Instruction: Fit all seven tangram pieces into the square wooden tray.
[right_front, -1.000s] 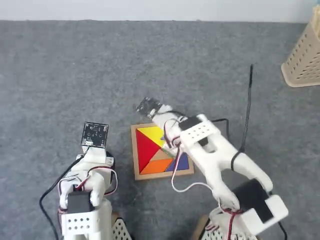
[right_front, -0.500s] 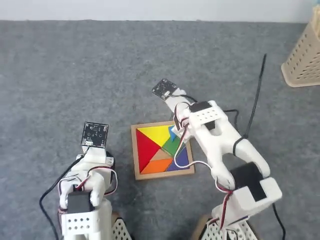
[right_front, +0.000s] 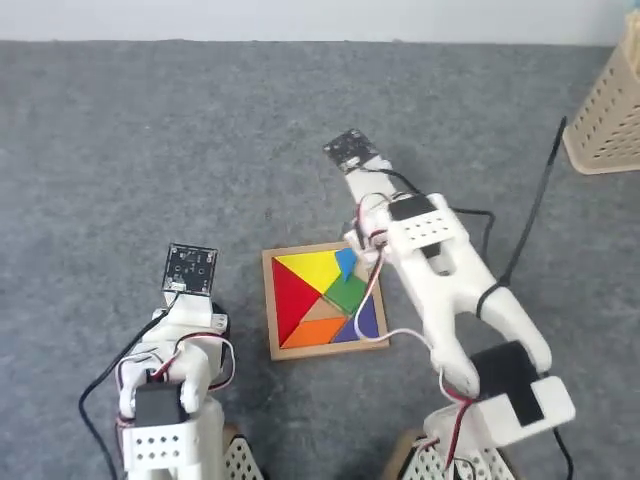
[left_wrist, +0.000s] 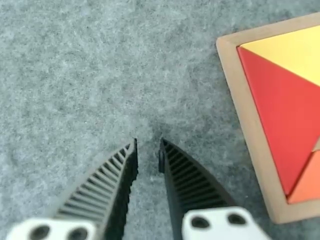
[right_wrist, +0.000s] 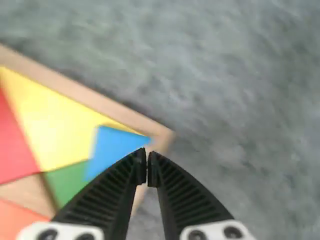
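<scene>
Swung off toward the far right in the last second, the right arm (right_front: 440, 280) has uncovered the blue triangle (right_front: 346, 262) and green piece (right_front: 347, 293) in the square wooden tray (right_front: 268, 300). The left arm (right_front: 170, 370) hasn't shifted.

- **Grippers:**
  - At the tray's far right corner, the right gripper (right_wrist: 147, 154) is clamped shut on nothing, tips just beside the blue triangle.
  - Over the grey carpet (right_front: 150, 130), just left of the tray, the left gripper (left_wrist: 148, 145) hangs with its jaws a slit apart and nothing between them.
- **Tray:** it sits near centre, between the 2 arms.
- **Pieces in the tray:**
  - yellow triangle (right_front: 308, 268), far side
  - red triangle (right_front: 289, 298), left
  - orange piece (right_front: 312, 331), near edge
  - purple piece (right_front: 367, 318), near right
  - green piece, middle right
  - blue triangle, far right corner
- **Count:** 6 coloured pieces are in. I can't tell whether the tan patch (right_front: 320, 310) in the middle is a 7th, wood-coloured piece or bare tray floor.
- **Fit:** the blue triangle looks skewed against the yellow triangle's edge, so it may not be seated flat.
- **Progress:** my read is nearly done. What's left is getting the blue triangle flush and confirming the tan patch is filled.
- **Also there:** a beige basket (right_front: 608, 110) at the far right, well apart.
</scene>
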